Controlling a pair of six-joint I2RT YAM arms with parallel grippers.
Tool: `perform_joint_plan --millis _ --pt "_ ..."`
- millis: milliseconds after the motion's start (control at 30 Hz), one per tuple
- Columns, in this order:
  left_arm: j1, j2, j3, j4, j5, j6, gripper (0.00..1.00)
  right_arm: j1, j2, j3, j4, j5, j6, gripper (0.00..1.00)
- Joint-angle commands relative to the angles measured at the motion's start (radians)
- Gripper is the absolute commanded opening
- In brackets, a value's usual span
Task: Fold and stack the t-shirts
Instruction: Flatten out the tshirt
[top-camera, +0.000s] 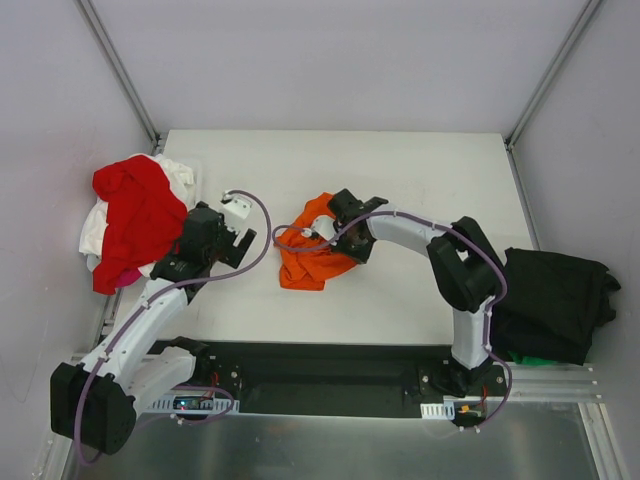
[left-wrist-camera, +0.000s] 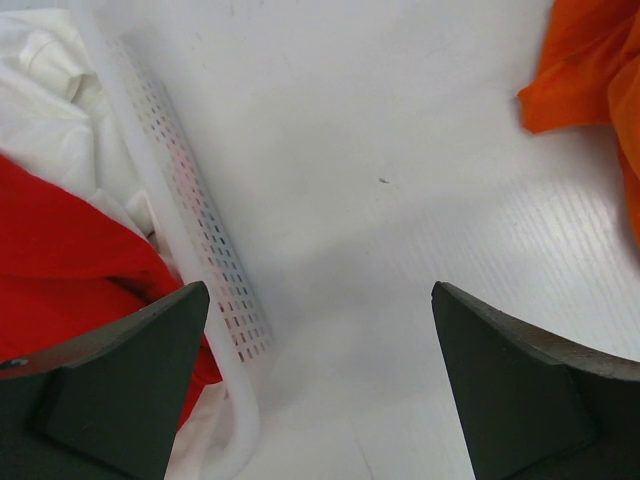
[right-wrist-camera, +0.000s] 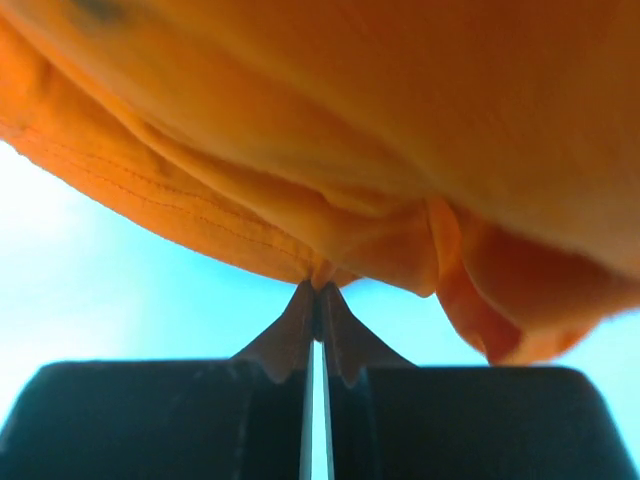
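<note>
A crumpled orange t-shirt (top-camera: 315, 250) lies mid-table. My right gripper (top-camera: 338, 226) is shut on its edge; in the right wrist view the fingertips (right-wrist-camera: 318, 290) pinch a small fold of the orange cloth (right-wrist-camera: 330, 130), which hangs across the whole upper frame. A red t-shirt (top-camera: 135, 215) lies over a white t-shirt (top-camera: 95, 228) in a heap at the left. A black t-shirt (top-camera: 555, 300) sits at the right edge. My left gripper (top-camera: 238, 240) hovers open between the heap and the orange shirt, with bare table between its fingers (left-wrist-camera: 130, 380).
A white perforated basket rim (left-wrist-camera: 205, 250) holds the red cloth (left-wrist-camera: 60, 260) and white cloth (left-wrist-camera: 50, 100), just left of my left gripper. A corner of orange cloth (left-wrist-camera: 590, 70) shows at that view's upper right. Something green (top-camera: 535, 358) peeks from under the black shirt.
</note>
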Motion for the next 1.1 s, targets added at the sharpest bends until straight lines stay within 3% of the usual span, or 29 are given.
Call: perform_joint_plan --millis 0,267,667,1067 --pt "0.005 -0.025 -0.009 -0.021 0.103 0.013 0.94 -0.004 -0.115 -0.022 -0.029 0.19 0.015 0.01" --pt "0.003 -0.009 -0.04 -0.021 0.132 0.018 0.93 -0.017 -0.221 -0.002 -0.076 0.385 0.026 0.01" --pt "0.002 0.026 -0.046 -0.021 0.099 0.039 0.92 -0.019 -0.279 0.072 -0.154 0.529 0.061 0.01" --pt "-0.003 0.144 0.023 -0.009 0.146 0.016 0.88 0.001 -0.305 0.335 -0.196 0.664 0.058 0.01"
